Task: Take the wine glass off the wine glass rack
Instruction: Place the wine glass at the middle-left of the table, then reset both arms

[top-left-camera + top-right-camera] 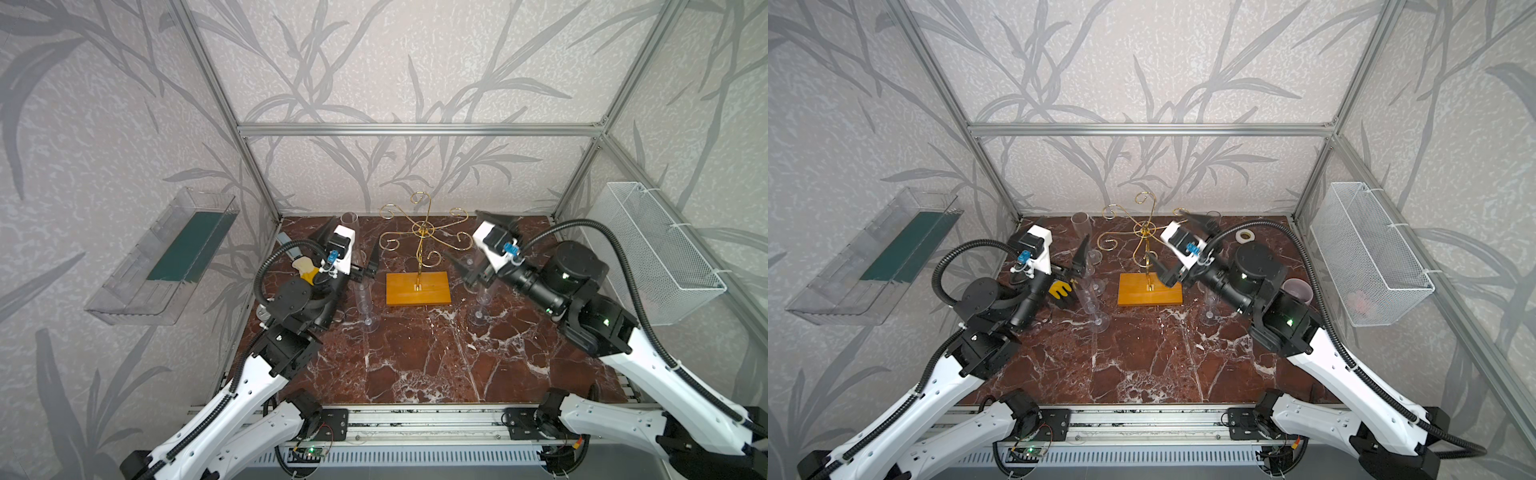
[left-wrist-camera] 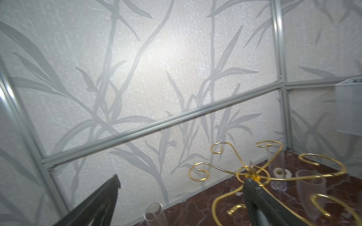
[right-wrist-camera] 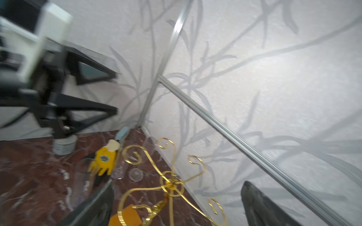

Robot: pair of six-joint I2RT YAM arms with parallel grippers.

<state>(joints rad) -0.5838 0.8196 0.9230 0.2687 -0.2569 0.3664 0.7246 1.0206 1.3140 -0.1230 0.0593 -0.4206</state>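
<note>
Right wrist view: glove (image 3: 103, 159) and glasses (image 3: 135, 174) beside wine glass rack (image 3: 171, 184).

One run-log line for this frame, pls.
left gripper: open, empty | right gripper: open, empty | both flank wine glass rack top | wine glass: upright on table by left gripper

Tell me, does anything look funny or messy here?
A yellow glove lies on the marble table beside the left arm, among clear glasses, which looks out of place. The gold rack seems bare: no glass visibly hangs from it.
</note>
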